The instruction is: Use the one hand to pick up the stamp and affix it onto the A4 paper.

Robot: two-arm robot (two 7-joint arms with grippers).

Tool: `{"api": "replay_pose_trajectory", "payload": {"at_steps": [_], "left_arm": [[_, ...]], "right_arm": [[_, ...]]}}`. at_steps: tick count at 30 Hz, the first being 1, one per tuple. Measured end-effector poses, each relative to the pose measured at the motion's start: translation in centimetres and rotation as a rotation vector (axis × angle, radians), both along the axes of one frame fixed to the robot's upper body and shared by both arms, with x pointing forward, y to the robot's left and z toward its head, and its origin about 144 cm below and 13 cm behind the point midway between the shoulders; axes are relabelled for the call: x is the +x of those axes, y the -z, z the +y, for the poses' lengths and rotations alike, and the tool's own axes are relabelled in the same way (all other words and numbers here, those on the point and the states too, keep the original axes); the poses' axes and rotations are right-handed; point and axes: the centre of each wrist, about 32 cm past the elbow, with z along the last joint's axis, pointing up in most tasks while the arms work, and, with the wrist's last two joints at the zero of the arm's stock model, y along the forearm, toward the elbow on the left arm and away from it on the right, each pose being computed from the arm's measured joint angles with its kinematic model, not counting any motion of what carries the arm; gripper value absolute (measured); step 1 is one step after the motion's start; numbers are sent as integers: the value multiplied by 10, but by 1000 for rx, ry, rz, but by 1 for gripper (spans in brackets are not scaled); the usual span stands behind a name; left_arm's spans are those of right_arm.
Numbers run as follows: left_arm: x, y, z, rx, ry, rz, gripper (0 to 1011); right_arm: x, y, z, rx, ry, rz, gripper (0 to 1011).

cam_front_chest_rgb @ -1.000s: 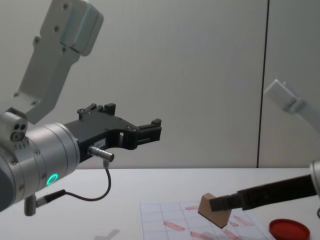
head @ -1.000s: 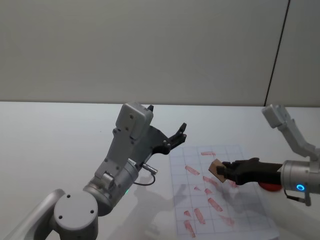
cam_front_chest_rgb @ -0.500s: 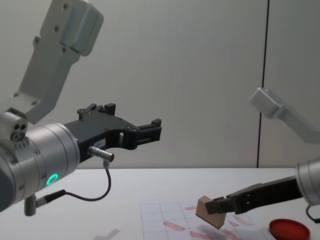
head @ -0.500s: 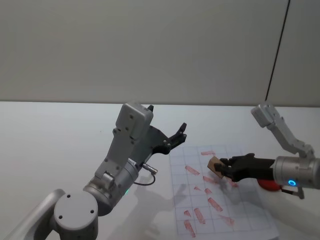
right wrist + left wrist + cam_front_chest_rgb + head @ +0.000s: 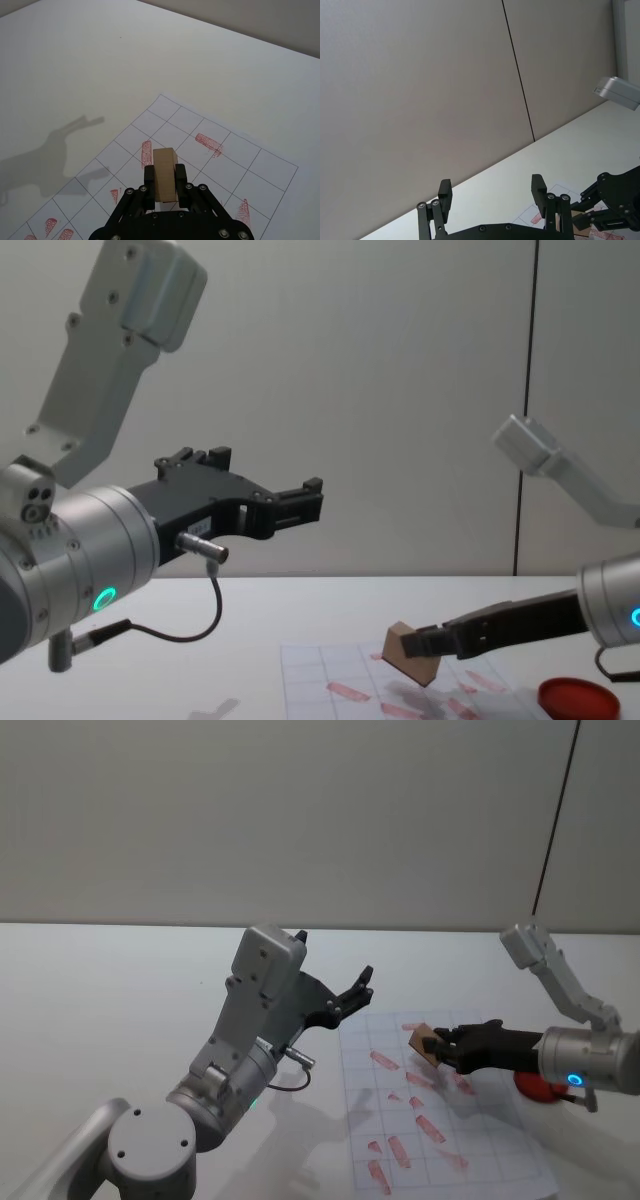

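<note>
The stamp [image 5: 422, 1045] is clamped between the two fingers of the right gripper [image 5: 437, 1048], sticking out past the fingertips. From the chest it looks tilted, one lower corner nearest the sheet [image 5: 408, 652]. It hangs over the paper [image 5: 480, 1150], apparently just clear of it, though I cannot tell whether that corner touches. In the right wrist view the block [image 5: 165, 174] sits above grid cells, with a red mark [image 5: 146, 152] just beside it and another [image 5: 208, 144] farther out ahead of the gripper. The ink pad [image 5: 528, 1090] lies back behind the gripper, beside the arm's wrist. Well off to the gripper's far side, the left gripper [image 5: 355, 988] hangs raised above the surface [image 5: 100, 980], fingers spread and holding nothing.

The step in hand looks like the press, and the main risk is the tilt. If the block goes down corner-first, only part of its face would print, leaving a wedge like several marks already on the sheet. It could also land on the neighbouring mark rather than in a bare cell. The sheet seems to lie loose, so any sideways drag during the press could smear the print or shift the paper. A hard, off-square push might twist the block in the grip.
</note>
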Motion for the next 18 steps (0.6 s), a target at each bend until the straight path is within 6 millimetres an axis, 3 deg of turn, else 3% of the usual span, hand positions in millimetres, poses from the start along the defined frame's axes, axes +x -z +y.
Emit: {"api": "replay_pose_trajectory", "payload": {"at_steps": [18], "left_arm": [[0,0,0,0,0,0,1002]], "right_arm": [[7,-4,5,-1,17,78,234]]}}
